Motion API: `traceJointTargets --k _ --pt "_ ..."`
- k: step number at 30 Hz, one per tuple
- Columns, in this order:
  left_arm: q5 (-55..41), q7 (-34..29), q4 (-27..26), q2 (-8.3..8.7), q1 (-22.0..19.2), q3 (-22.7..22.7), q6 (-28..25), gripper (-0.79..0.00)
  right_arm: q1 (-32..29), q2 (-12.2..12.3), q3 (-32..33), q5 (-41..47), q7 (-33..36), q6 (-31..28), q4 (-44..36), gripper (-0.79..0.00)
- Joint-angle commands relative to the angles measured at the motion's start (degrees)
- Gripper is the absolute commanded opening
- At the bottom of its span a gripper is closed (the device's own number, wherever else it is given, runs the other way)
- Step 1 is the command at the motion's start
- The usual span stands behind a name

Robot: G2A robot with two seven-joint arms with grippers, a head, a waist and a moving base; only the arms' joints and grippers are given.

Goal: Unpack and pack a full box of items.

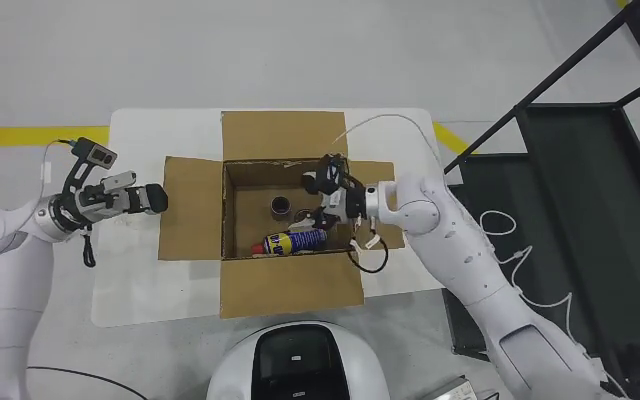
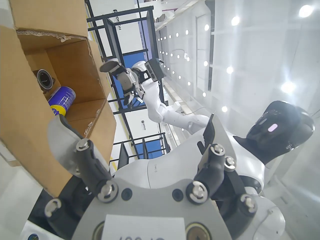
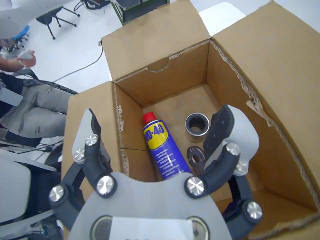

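Right jaws hung open, empty, over box [image 1: 280, 132] | can [image 1: 295, 241], ring [image 1: 280, 208] lay inside | left jaws stood open, left of box.

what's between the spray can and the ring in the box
Bare box floor separates can and ring in the right wrist view; the flat disc sits off to one side, beside the can.

— From where does my top view look?
— You look straight down from above the arms, at some height, at the white table [image 1: 140, 290] and the open brown cardboard box [image 1: 280, 130].
— And my wrist views?
— Your right one looks down into the box from close above. Your left one sits low beside it, facing across and upward. All three share the inside of the box, with the blue and yellow spray can [image 1: 295, 241].
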Motion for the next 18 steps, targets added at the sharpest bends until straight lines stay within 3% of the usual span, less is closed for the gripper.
traceJointTargets --k 1,11,18 --pt "-0.6 1.0 2.7 -0.31 -1.0 0.9 -0.9 0.0 -3.7 1.0 3.8 7.1 3.9 3.8 -4.3 0.0" --pt "2.6 4.5 14.9 -1.81 -5.2 6.2 -4.5 0.0 -4.6 1.3 4.9 8.8 4.6 5.2 -5.5 0.0" --pt "2.2 7.1 20.1 -3.24 -8.9 9.2 -7.0 0.0 -4.6 1.3 4.9 8.8 4.6 5.2 -5.5 0.0"
